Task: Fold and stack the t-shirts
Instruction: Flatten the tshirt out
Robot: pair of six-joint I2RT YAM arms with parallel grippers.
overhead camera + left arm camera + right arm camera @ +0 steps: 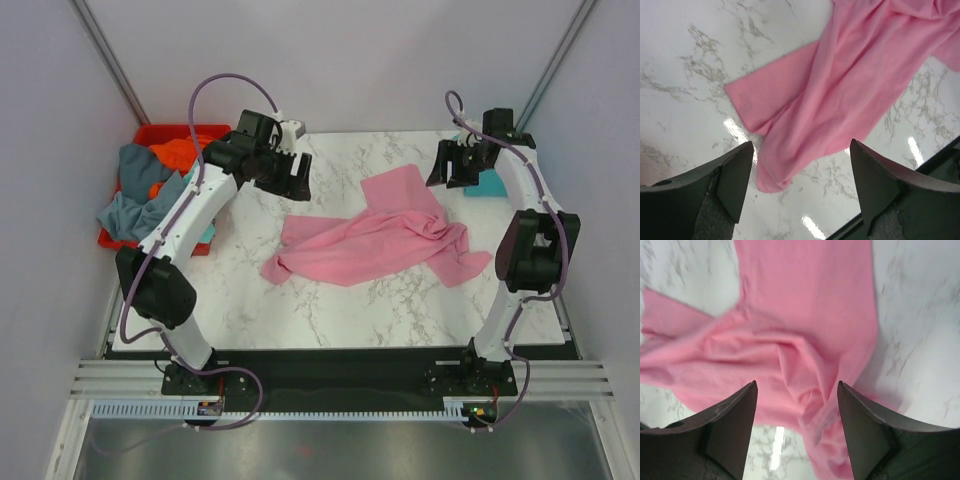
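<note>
Both sets of jaws stood apart, nothing clamped. Left tool (pixel 801 144) was raised off the worktop (pixel 330 310) at far left of the pink t-shirt (pixel 375 238); right tool (pixel 797 384) was raised near its far right end. Pink t-shirt lay crumpled, unfolded, mid-worktop. Teal t-shirt (pixel 492 186) sat at the far right corner, just behind the right tool. Grey-blue t-shirt (pixel 135 205) and orange t-shirt (pixel 175 152) were heaped in the red bin (pixel 165 130) off the left edge.
</note>
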